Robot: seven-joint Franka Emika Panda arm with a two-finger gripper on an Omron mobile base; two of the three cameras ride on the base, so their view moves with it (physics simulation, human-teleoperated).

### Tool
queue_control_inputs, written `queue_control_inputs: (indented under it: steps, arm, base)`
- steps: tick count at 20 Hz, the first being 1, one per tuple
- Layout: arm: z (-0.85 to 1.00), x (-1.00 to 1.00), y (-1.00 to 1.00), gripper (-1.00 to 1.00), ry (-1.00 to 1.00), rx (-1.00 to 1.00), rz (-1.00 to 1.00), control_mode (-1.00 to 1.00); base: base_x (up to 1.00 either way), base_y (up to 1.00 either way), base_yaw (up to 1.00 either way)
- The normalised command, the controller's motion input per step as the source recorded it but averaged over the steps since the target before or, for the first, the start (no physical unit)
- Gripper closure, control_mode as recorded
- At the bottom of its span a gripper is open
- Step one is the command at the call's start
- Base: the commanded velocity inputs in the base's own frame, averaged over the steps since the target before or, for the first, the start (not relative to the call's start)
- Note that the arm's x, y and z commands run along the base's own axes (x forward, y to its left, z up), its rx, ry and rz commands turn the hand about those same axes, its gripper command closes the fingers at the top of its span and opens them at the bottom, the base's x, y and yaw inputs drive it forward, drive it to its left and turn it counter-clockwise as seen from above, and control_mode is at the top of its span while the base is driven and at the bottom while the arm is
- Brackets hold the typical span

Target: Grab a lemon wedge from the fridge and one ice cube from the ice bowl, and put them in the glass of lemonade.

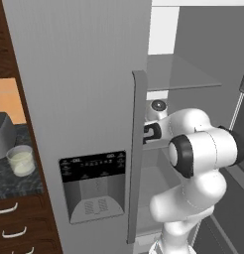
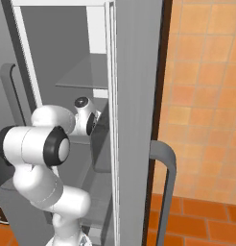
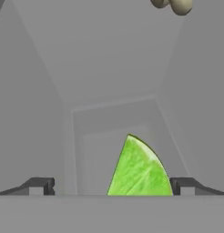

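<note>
Hand view: gripper (image 3: 111, 186) reached into the fridge (image 3: 109, 68) with jaws spread wide and empty, bright green lemon wedge (image 3: 139, 170) standing between the fingertips (image 3: 41, 185), nearer the right one.

I see a bright green wedge (image 3: 140, 168) at 6 o'clock | between my spread fingertips (image 3: 38, 185), nearer the 4 o'clock one | grey fridge interior (image 3: 109, 68) beyond | beige lump (image 3: 174, 4) at 1 o'clock
</note>
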Motion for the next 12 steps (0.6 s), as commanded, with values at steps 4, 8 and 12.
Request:
queue_control_inputs:
  steps: [4,8,12]
  arm:
    - [-0.25,0.0,0.0,-1.0,0.0,0.0,0.0,-1.0]
    - [-0.32,0.0,0.0,-1.0,0.02,0.0,0.0,-1.0]
    - [-0.19,0.0,0.02,1.0,0.05,0.0,0.0,-1.0]
  base:
    - [0.0,0.0,0.0]
    - [0.0,0.0,0.0]
    - [0.0,0.0,0.0]
